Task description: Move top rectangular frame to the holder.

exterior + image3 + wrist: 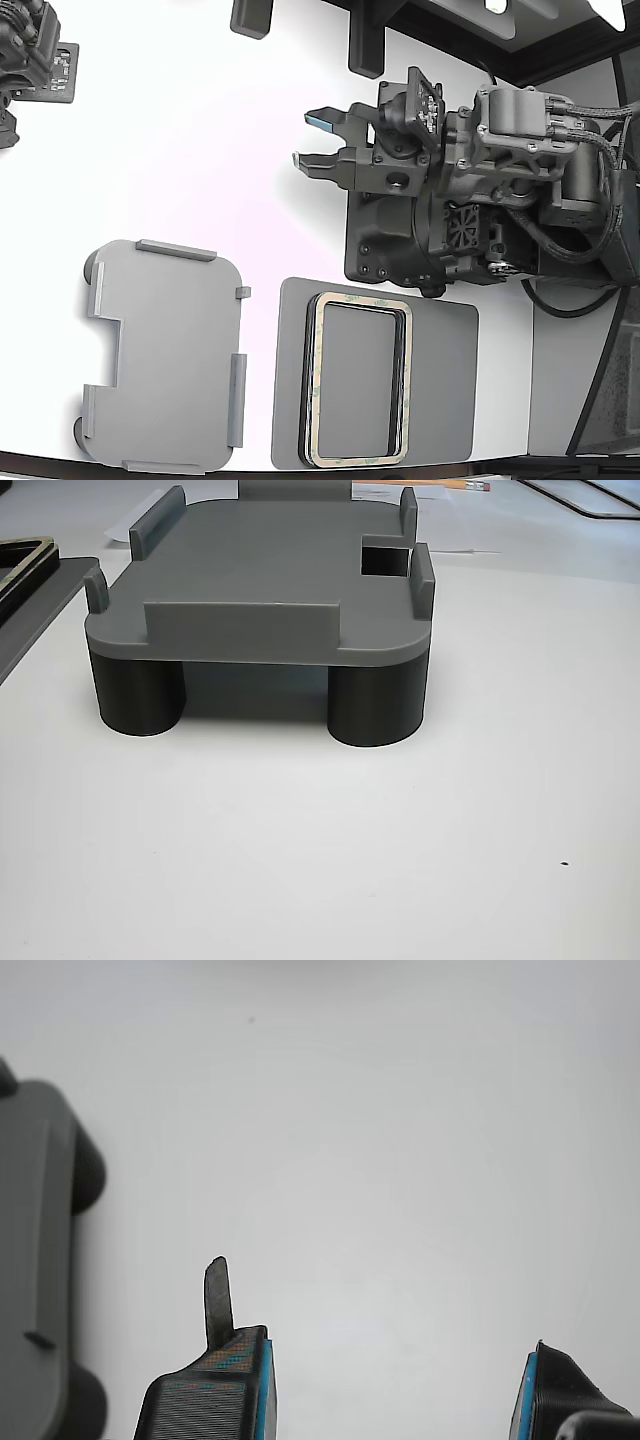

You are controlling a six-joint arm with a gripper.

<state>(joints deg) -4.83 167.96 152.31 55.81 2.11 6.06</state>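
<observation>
The top rectangular frame (pixel 358 299) is a thin tan ring lying on a black-rimmed twin, both on a flat darker grey mat (pixel 445 380) at the bottom middle of the exterior view. One corner of it shows in the other view (pixel 27 558). The holder (pixel 165 350), a light grey tray with raised tabs and a stepped notch, stands to the exterior view's left of the mat and is empty. It also shows in the other view (pixel 270 580) and at the wrist view's edge (pixel 35 1250). My gripper (pixel 314 139) is open and empty over bare white table, apart from both; its fingertips (pixel 235 1385) show blue pads.
A second dark arm (pixel 30 60) sits at the exterior view's top left corner. Black fixtures (pixel 365 45) stand along the far table edge. The white table (pixel 200 150) ends just below the mat and the holder.
</observation>
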